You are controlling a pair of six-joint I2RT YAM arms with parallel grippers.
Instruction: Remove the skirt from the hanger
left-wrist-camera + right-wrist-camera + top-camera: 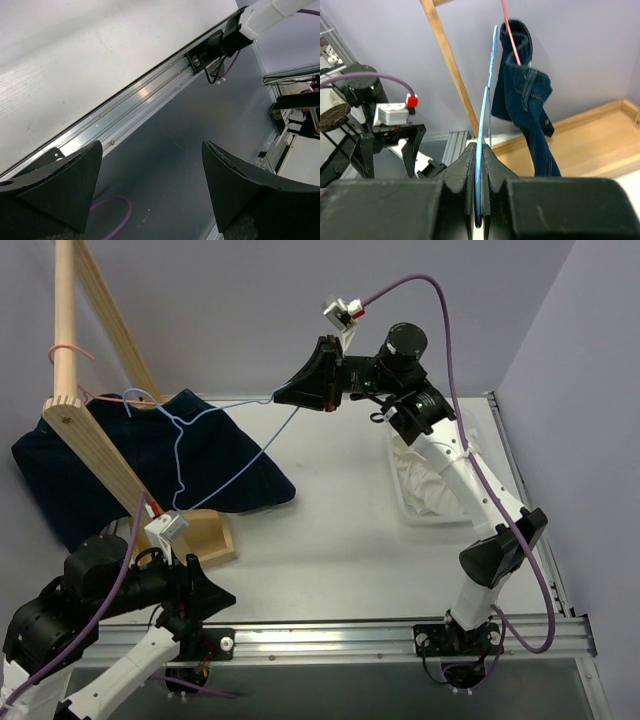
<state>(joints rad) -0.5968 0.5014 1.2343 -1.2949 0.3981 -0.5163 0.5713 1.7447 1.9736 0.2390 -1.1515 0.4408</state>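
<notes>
The light-blue wire hanger (232, 406) is bare and stretches from the wooden rack towards my right gripper (280, 397). That gripper is shut on the hanger's corner, and in the right wrist view the blue wire (487, 90) runs up from between the closed jaws of the gripper (480, 148). The white skirt (432, 478) lies as a crumpled heap in a bin at the right, under my right arm and apart from the hanger. My left gripper (222, 595) is open and empty at the table's near edge; it also shows in the left wrist view (151, 150).
A dark navy denim garment (150, 455) hangs on a pink wire hanger (510, 35) from the wooden rack (100, 450) at the left. The rack's wooden base (210, 535) stands near my left arm. The bin's rim (402, 502) is right of centre. An aluminium rail (135, 107) runs along the front edge.
</notes>
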